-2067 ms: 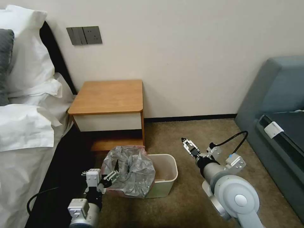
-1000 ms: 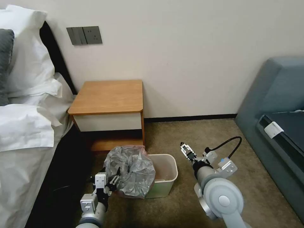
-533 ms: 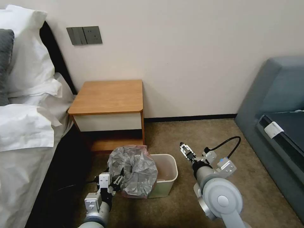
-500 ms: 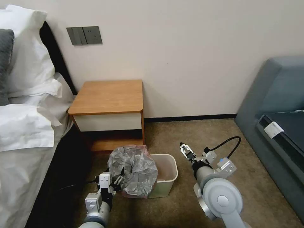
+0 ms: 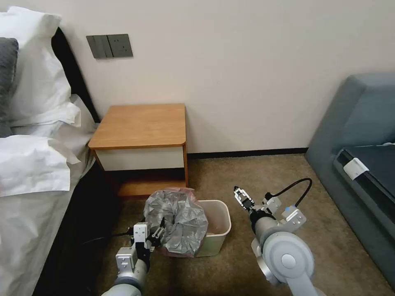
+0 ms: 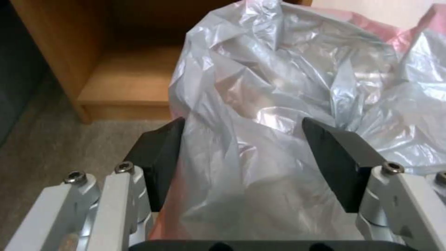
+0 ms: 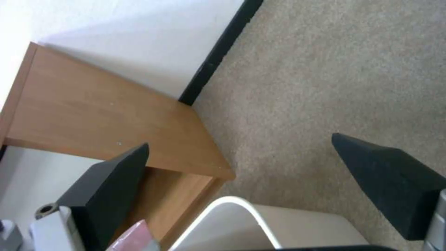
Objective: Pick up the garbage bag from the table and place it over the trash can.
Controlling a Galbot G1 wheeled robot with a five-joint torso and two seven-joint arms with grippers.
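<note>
carpet (image 5: 230, 176) bears trash can (image 5: 216, 230); both grippers' jaws apart, left gripper (image 6: 246, 164) around garbage bag (image 5: 177, 220).

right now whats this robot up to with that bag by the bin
The left end effector is open with its fingers astride the crumpled garbage bag, which lies bunched over the left part of the trash can on the carpet, in front of the table. The right end effector, open, hovers to the bin's right.

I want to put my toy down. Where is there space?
The table top is bare. So is the carpet between the trash can and sofa. It is crowded at the can, where the left end effector straddles the garbage bag.
</note>
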